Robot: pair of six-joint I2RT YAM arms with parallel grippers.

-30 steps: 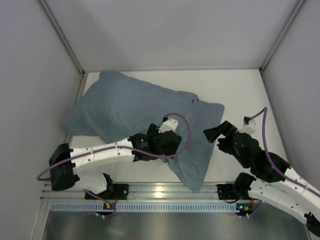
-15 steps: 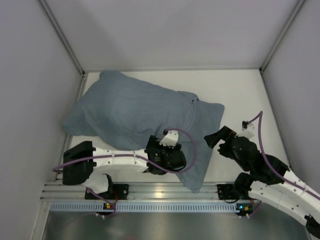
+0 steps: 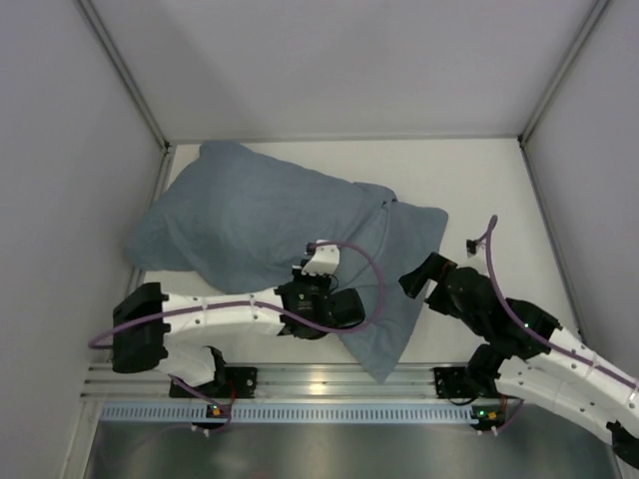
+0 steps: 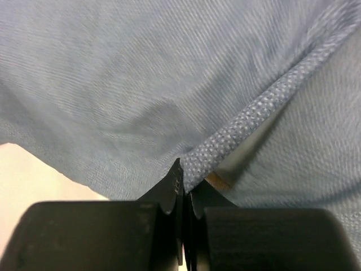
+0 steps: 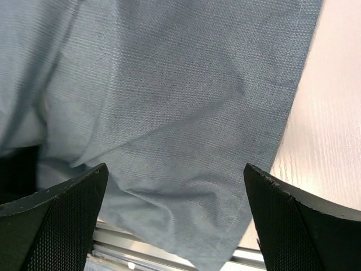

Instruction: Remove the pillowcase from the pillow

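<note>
Fabric fills nearly every view: we see the large, wrinkled, dusty grey-blue cloth pillowcase point(image 3: 250, 220) lying across the white table point(image 3: 479, 190), from the upper left of the top view down towards the lower middle. Its left part is plump, so we judge that the pillow sits inside there, though none of the white cushion shows in any view. The lower right part lies flat and limp, tapering to a corner near the silver metal rail point(image 3: 319, 377) at the bottom of the frame, and we take that for the empty end of the sack. Our left gripper point(image 4: 181, 176) sits on the near edge of the cloth at the middle of the top view. Its wrist view shows the black jaws pressed together on a raised ridge point(image 4: 254, 113) of the cloth, which runs from the jaw tips towards the upper right of that frame. We think the pinch is placed here so that the hold takes cloth alone and not the stuffing under it. Our right gripper point(image 5: 175, 166) hangs over the flat end near its right hem, jaws spread wide with nothing between them. The pale table shows along the right side of its wrist view. We judge it is placed there to take a second hold on the slack cloth. No part of the pillow is bared yet, so the stripping looks barely begun.
</note>
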